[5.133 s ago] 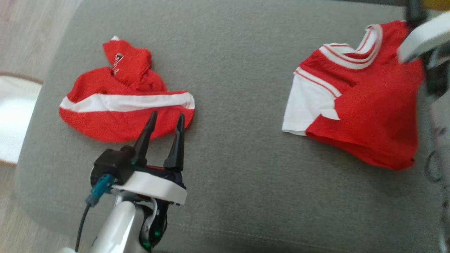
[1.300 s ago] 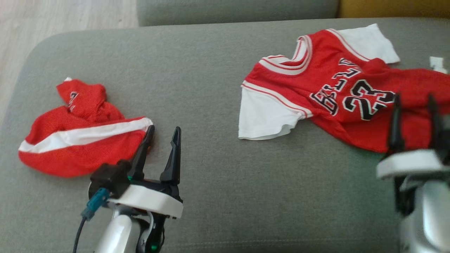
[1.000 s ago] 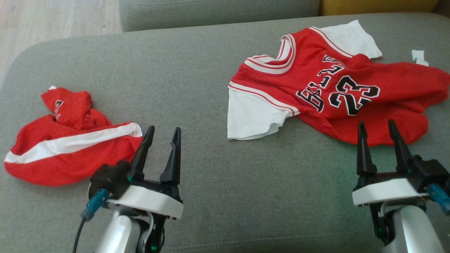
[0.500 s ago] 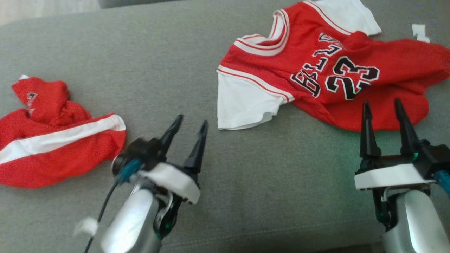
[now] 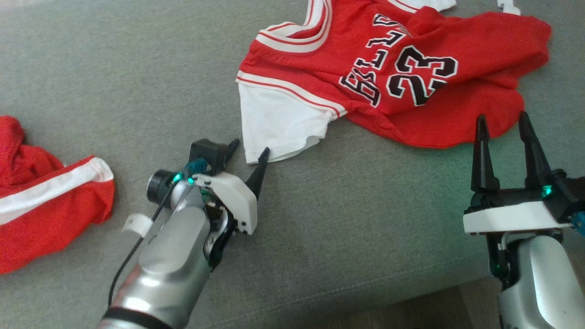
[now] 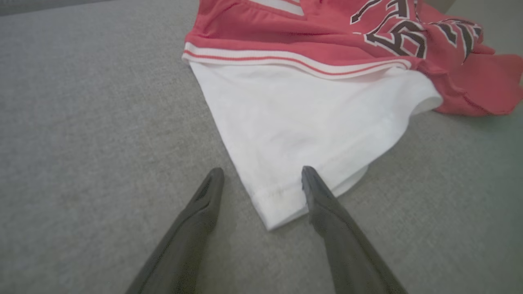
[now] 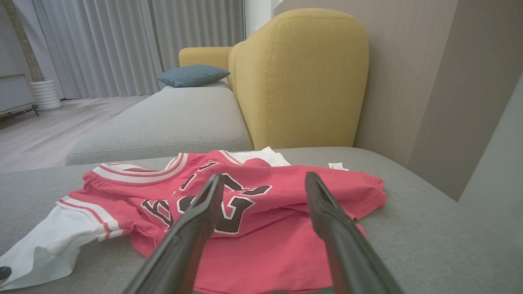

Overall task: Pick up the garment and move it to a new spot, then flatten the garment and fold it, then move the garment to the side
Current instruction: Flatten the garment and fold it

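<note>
Jersey first: the red basketball jersey [image 5: 411,68] lies rumpled on the grey sofa seat [image 5: 365,205], ahead of me and toward my right. Its striped collar points left, and the black lettering and the number 23 face up. Its white sleeve [image 5: 279,123] spreads flat toward me, out from the red bulk.

My left gripper [image 5: 249,150] is down at the near corner of that sleeve, jaws spread wide and gripping nothing. In the left wrist view the hem corner sits between my two fingers [image 6: 204,204] — one over bare upholstery, the other overlapping the sleeve's edge. Whether that finger actually touches the cloth I cannot tell from this angle.

My right gripper [image 5: 501,119] is likewise spread and empty. It points at the near edge of the jersey's red body, with its tips just at the fabric's border in the head view. From its wrist camera the jersey lies straight ahead between the fingers.

A second red garment with a white stripe [image 5: 45,192] — probably shorts, though it is bunched up — lies at my far left on the same seat, well apart from the jersey. A small white scrap [image 7: 337,166] lies just beyond the jersey's far side. Behind it rises a yellow upholstered backrest [image 7: 302,77], and a blue-grey cushion [image 7: 192,75] rests farther back on another grey seat.
</note>
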Robot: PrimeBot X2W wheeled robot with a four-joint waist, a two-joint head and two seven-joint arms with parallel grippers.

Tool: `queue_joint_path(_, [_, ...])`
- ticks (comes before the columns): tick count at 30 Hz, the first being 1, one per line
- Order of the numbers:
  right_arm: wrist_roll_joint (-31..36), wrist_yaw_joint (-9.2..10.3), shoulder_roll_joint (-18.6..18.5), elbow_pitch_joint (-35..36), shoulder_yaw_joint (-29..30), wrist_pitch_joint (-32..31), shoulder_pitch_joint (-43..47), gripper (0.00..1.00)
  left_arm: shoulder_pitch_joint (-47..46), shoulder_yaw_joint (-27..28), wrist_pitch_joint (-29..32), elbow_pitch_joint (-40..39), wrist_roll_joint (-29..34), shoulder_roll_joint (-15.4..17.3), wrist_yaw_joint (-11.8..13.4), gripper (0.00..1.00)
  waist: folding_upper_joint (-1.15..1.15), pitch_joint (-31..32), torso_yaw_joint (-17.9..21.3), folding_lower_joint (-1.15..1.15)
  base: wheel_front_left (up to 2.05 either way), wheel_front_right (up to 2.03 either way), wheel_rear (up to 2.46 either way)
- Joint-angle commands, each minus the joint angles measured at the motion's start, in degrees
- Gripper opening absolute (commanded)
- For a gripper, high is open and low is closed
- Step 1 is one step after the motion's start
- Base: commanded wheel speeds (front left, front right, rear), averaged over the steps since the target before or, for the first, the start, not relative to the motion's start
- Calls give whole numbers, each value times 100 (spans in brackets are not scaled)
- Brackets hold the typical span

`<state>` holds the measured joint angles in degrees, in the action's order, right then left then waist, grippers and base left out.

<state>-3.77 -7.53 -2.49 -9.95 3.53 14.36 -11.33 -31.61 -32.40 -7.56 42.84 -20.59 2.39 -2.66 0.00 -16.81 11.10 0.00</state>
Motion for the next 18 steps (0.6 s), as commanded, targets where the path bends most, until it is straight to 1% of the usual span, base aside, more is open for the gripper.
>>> queue_joint_path(1, [-72,4,-39,209,-134,63,-154,100,-294,112,60,125,104,52,123,100,0,-30,88,0,0,0,0])
queue_joint_path(3, [-92,4,-39,215,-136,63,-159,100,-356,74,99,322,98,52,110,100,0,-29,119,0,0,0,0])
queue_joint_path(4, [-102,4,-39,216,-139,63,-161,100,-373,10,113,386,89,52,2,100,0,-26,132,0,0,0,0])
queue_joint_path(5, [-112,4,-39,218,-139,63,-164,100,-373,-44,115,420,26,51,-128,6,0,-20,141,0,0,0,0])
queue_joint_path(6, [-120,4,-39,218,-135,63,-163,100,-366,-92,128,447,-51,51,-216,0,0,-12,144,0,0,0,0])
queue_joint_path(8, [-126,4,-39,216,-105,63,-156,100,-375,-187,90,460,-148,50,-308,0,0,11,130,0,0,0,0])
queue_joint_path(13, [-107,4,-39,172,-11,63,-135,100,-406,-251,-172,407,-303,50,-344,0,0,82,29,0,0,0,0])
queue_joint_path(16, [-86,4,-39,138,4,63,-122,100,-447,-169,-454,349,-370,50,-242,0,0,164,-83,0,0,0,0])
queue_joint_path(17, [-75,4,-39,115,6,63,-118,100,-461,-58,-600,271,-404,50,-136,0,0,231,-162,0,0,0,0])
queue_joint_path(18, [-71,4,-39,103,2,63,-114,100,-459,12,-651,213,-418,59,-83,0,0,265,-198,0,0,0,0])
